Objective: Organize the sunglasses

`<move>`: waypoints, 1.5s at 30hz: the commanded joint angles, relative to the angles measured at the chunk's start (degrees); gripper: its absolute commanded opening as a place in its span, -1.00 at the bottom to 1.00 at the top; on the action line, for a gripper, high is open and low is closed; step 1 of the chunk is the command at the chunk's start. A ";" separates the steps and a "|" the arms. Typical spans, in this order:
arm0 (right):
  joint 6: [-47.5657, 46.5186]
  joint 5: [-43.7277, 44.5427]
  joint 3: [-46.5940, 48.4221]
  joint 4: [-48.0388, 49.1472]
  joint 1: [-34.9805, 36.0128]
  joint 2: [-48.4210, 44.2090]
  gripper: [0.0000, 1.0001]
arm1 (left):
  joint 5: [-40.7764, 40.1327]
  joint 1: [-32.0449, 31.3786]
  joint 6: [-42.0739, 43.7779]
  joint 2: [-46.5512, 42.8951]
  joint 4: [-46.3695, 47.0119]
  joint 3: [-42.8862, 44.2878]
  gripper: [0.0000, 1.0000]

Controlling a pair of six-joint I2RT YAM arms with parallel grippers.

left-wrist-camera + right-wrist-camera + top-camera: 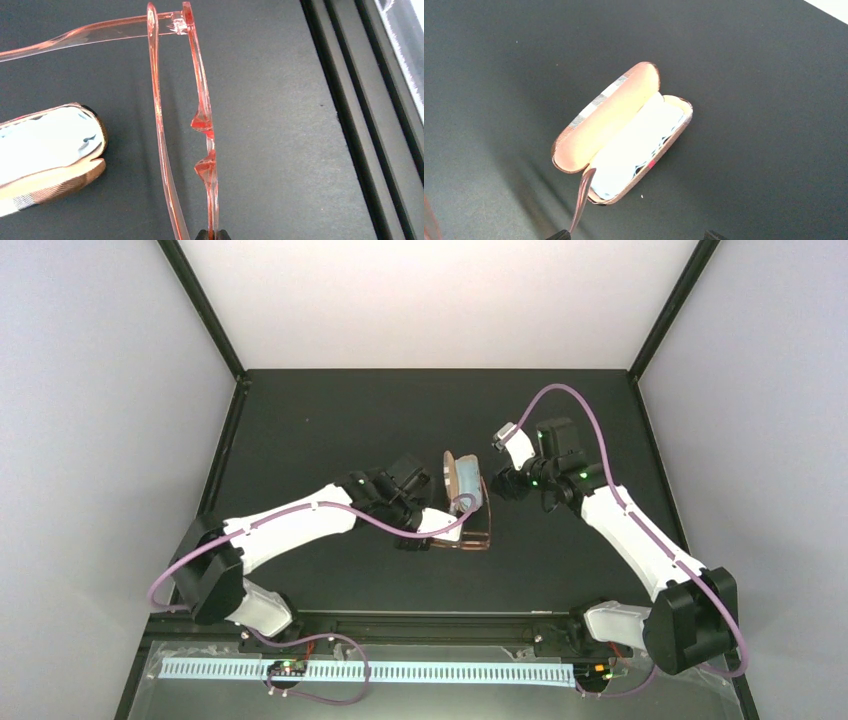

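beside the open case (609, 119), left pincer (211, 235) clamped on sunglasses (202, 121), right pincer (636, 236) wide open

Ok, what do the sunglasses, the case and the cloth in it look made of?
The sunglasses: likely hard clear plastic, glossy, pinkish-orange; the table shows through the frame and its edges catch highlights. The case: seems a rigid shell covered in striped fabric or leatherette, with a smooth tan lining. The cloth: soft pale-blue fabric, probably microfibre, lying rumpled.
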 commanded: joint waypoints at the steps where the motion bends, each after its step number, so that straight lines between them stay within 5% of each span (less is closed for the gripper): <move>1: -1.05 -0.43 3.74 -1.62 -0.47 -1.01 0.43 | -1.53 -0.48 -0.46 -3.96 -2.68 1.58 -0.97; 15: 4.53 8.78 13.17 -2.65 -0.47 3.07 0.34 | -21.94 -0.48 -4.62 -3.21 3.63 3.65 -0.97; 45: 5.52 0.89 12.75 -0.58 4.10 12.01 0.21 | -19.89 -1.70 -9.22 -1.86 5.72 5.44 -0.97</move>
